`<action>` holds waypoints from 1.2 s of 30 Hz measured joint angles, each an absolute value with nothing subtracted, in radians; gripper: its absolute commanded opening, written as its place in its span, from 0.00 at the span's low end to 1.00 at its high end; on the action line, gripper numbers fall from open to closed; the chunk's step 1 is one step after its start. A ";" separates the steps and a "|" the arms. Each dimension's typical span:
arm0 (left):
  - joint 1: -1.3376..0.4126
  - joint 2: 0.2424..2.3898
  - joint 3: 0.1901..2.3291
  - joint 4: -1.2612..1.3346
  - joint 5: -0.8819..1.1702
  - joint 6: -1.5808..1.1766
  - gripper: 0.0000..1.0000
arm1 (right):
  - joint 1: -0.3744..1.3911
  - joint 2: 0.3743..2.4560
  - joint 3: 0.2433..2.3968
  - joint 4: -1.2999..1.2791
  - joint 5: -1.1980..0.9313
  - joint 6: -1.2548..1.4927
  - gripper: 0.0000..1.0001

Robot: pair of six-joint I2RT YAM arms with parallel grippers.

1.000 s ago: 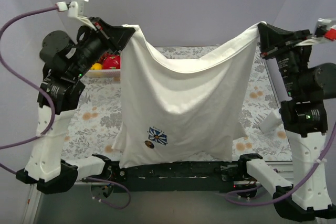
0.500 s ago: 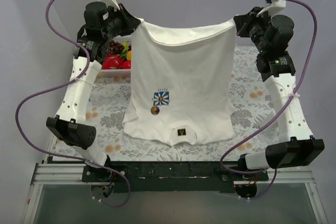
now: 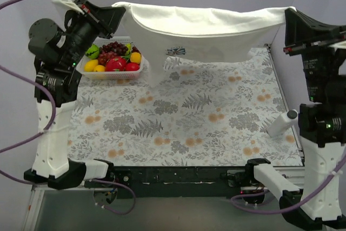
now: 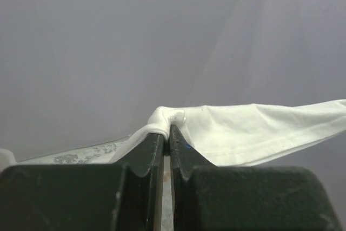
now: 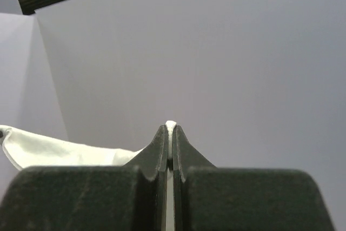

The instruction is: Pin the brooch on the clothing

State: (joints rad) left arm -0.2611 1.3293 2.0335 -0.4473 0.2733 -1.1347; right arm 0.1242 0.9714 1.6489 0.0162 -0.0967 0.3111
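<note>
The left claw (image 4: 167,135) and right claw (image 5: 170,132) each clamp a shirt (image 3: 205,25) edge, stretching it between them, probably to spread it.

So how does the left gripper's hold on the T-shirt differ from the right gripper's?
The left gripper has a rounded wad of T-shirt bulging over its fingertips; the right gripper shows only a thin white sliver between its tips. In the wrist views the fabric runs off to the right of the left gripper, but lies low to the left of the right gripper. Both are shut on the T-shirt, holding it stretched above the table.
</note>
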 measured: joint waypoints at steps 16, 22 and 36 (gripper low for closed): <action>-0.262 1.137 1.946 -0.418 0.443 -1.238 0.00 | 0.124 0.773 1.628 -0.112 -0.149 0.326 0.01; -0.262 1.160 1.928 -0.422 0.441 -1.233 0.00 | 0.124 0.759 1.613 -0.091 -0.135 0.305 0.01; -0.262 1.502 1.813 -0.423 0.329 -1.175 0.00 | 0.124 1.085 1.317 -0.049 -0.105 0.304 0.01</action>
